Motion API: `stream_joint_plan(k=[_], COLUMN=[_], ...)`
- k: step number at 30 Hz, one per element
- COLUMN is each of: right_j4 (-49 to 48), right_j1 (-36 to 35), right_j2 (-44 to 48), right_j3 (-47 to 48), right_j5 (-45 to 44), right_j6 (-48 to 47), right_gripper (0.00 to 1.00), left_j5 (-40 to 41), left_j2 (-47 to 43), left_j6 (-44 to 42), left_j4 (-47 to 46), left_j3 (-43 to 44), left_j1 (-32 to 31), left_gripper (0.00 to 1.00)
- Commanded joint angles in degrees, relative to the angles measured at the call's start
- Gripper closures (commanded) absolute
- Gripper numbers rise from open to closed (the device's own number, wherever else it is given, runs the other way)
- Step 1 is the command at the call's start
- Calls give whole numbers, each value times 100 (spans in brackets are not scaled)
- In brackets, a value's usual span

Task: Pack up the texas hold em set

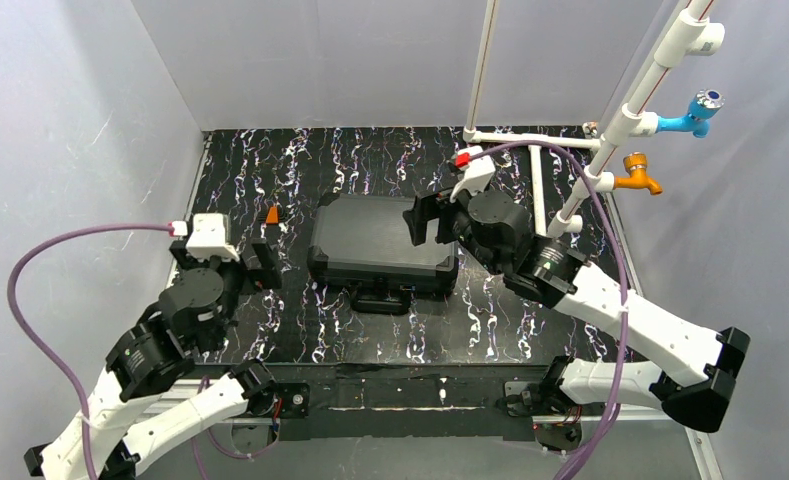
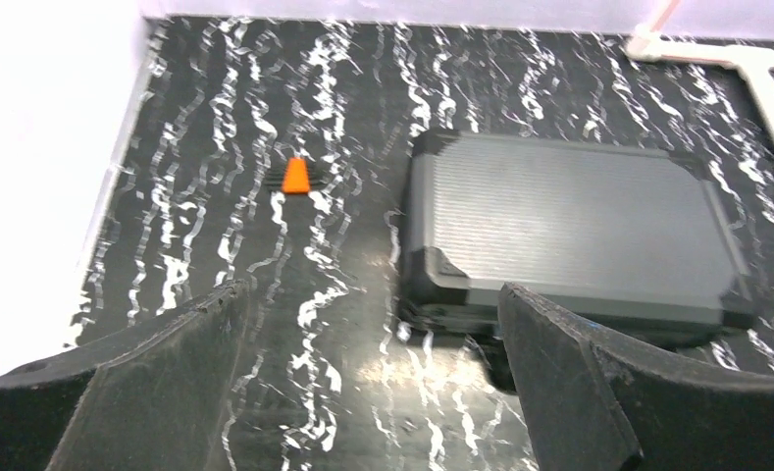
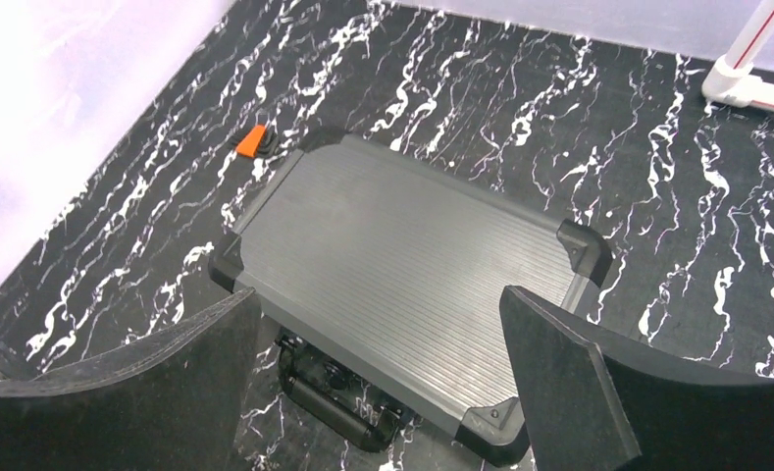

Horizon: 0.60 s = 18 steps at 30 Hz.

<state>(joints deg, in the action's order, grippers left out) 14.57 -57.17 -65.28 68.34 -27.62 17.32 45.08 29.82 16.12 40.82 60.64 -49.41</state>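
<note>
your case [image 1: 382,240] lies shut and flat in the middle of the desk [image 1: 490,320], with its lid up and its handle [image 3: 338,407] turned toward the arm bases. your left hand [image 2: 373,294] stands wide with nothing between its fingers; it hangs to the left of the case, apart from it. your right hand [image 3: 381,299] is wide and empty too, above the right part of the case and not touching it. a small orange wedge [image 1: 272,214] sits on the desk near the case's far left corner.
</note>
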Motion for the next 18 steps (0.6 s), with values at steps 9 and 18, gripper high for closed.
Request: stream_joint_plan(k=[9, 18], right_j4=[-766, -1006], right_j1=[-14, -14], right_j2=[413, 419], right_j3=[-278, -470], right_j5=[-192, -43], right_j6=[-187, -112], right_gripper=[2, 2], left_j5=[796, 760], left_j2=[-773, -880], left_j6=[-487, -478], left_j4=[-18, -20], left_j3=[-1081, -1309], left_j1=[0, -2], left_gripper=[2, 2])
